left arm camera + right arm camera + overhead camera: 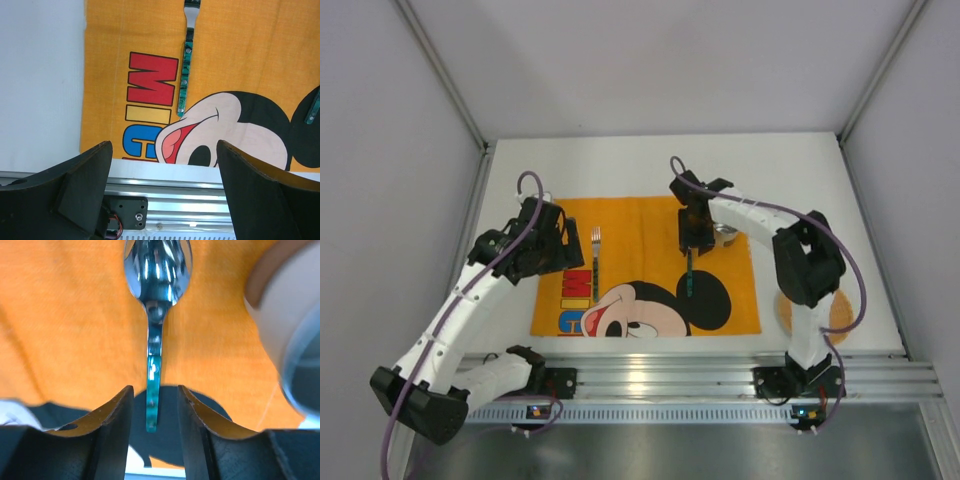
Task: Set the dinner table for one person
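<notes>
**A:** Item one, the surface?

**B:** The dinner table (pixel 620 165): plain white, filling the floor of the booth, with a ribbed rail on the near edge. An orange Mickey mat (pixel 640 215) lies flat on its middle, marking the one place being set.

**A:** Cutlery?

**B:** A fork (pixel 185 65) on the mat's left part, tines pointing away from the arms, green handle toward the rail. A spoon (pixel 156 270) right of centre, parallel to it, bowl far, handle near. I take the bare cloth between them to be kept for a plate.

**A:** Right gripper (pixel 155 392)?

**B:** Low over the spoon's handle, fingers narrowly parted, one either side, with a sliver of gap on each. It flanks the handle without pinching it, so the spoon rests on the cloth by its own weight.

**A:** Left gripper (pixel 164 145)?

**B:** Spread wide, holding nothing, hanging over the mat's near left corner, apart from the fork.

**A:** Sundries?

**B:** A pale cup (pixel 282 315) just beside the spoon's bowl. A tan round piece (pixel 840 314) off the mat, half hidden by the right arm; plate or coaster, I cannot tell.
</notes>
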Robot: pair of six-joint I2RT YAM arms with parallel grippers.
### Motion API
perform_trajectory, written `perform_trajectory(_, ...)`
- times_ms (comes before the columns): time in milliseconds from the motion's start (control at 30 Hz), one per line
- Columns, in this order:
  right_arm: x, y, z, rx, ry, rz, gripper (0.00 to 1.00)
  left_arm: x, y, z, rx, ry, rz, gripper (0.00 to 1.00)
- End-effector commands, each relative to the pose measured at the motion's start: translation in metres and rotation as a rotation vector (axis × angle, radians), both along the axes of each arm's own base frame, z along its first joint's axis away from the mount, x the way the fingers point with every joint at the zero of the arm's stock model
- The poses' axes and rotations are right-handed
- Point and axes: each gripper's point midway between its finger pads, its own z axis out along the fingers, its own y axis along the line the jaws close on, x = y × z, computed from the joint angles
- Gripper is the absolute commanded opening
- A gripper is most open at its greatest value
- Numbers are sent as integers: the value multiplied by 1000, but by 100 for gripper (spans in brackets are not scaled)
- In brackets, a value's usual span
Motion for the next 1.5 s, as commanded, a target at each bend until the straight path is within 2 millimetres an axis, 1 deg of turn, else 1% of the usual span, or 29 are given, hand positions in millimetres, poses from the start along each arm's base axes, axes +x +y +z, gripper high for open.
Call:
perform_trajectory(0, -17, -11, 64, 49, -125, -10, 41, 8, -8, -3, -28, -42, -32, 90)
perform_trajectory(33, -20, -19, 67, 31, -141, -19, 41, 6, -7, -10, -20, -25, -38, 90)
perform_trajectory(67, -25, -26, 79, 43, -174, -25, 42, 5, -7, -12, -18, -19, -38, 90)
perform_trajectory(100, -37, -37, 71, 19, -154, -27, 43, 5, -7, -14, -15, -18, -40, 90)
perform_trajectory(133, -43, -45, 71, 8, -158, -37, 44, 4, -5, -19, -7, -11, -42, 90)
perform_trajectory(167, -48, -53, 81, 21, -186, -50, 45, 4, -5, -18, -5, -17, -43, 90)
perform_trajectory(200, -61, -66, 69, -10, -157, -60, 47, 3, -4, -19, -2, -20, -46, 90)
perform_trajectory(233, -66, -76, 69, -25, -165, -85, 49, 3, -3, -21, 4, -19, -48, 90)
perform_trajectory(267, -69, -89, 75, -22, -186, -119, 53, 3, -2, -20, 6, -29, -51, 90)
perform_trajectory(300, -82, -104, 65, -59, -151, -141, 54, 2, -2, -22, 7, -29, -52, 90)
perform_trajectory(367, -87, -134, 63, -92, -152, -240, 57, 1, -1, -25, 7, -30, -58, 90)
perform_trajectory(400, -97, -147, 54, -120, -117, -268, 57, 0, -2, -27, 5, -27, -59, 90)
perform_trajectory(433, -99, -159, 52, -135, -111, -301, 57, -1, -2, -29, 3, -26, -61, 90)
perform_trajectory(467, -100, -176, 49, -157, -93, -359, 57, -1, -4, -30, -7, -25, -68, 90)
perform_trajectory(500, -103, -184, 44, -179, -75, -381, 57, -1, -4, -31, -6, -23, -68, 90)
perform_trajectory(533, -101, -195, 44, -213, -78, -393, 57, -1, -5, -31, -10, -24, -72, 90)
perform_trajectory(567, -102, -205, 38, -247, -52, -417, 57, -1, -5, -31, -10, -26, -73, 90)
perform_trajectory(600, -100, -210, 37, -271, -41, -415, 57, -1, -6, -31, -14, -24, -78, 90)
perform_trajectory(633, -98, -218, 31, -321, -19, -416, 56, -1, -7, -30, -15, -26, -80, 90)
perform_trajectory(733, -92, -226, 25, -376, 5, -417, 54, 0, -7, -29, -18, -29, -84, 90)
perform_trajectory(800, -90, -229, 16, -420, 35, -408, 53, -2, -6, -29, -18, -33, -85, 90)
perform_trajectory(933, -95, -239, 2, -499, 78, -419, 53, -6, -4, -28, -24, -40, -75, 90)
perform_trajectory(1033, -99, -245, -6, -545, 103, -414, 49, -10, -1, -24, -28, -58, -67, 90)
perform_trajectory(1200, -102, -248, -13, -563, 122, -420, 37, -11, 1, -21, -27, -71, -63, 91)
perform_trajectory(1233, -104, -247, -16, -561, 134, -419, 35, -11, 1, -21, -27, -70, -65, 91)
perform_trajectory(1267, -105, -247, -20, -563, 139, -418, 38, -12, 1, -22, -24, -66, -66, 91)
perform_trajectory(1300, -106, -247, -22, -564, 145, -425, 37, -11, 2, -21, -19, -67, -62, 91)
perform_trajectory(1400, -105, -243, -30, -550, 164, -429, 28, -12, 5, -19, -6, -63, -56, 90)
perform_trajectory(1467, -105, -241, -35, -549, 184, -428, 19, -12, 5, -16, -4, -70, -62, 91)
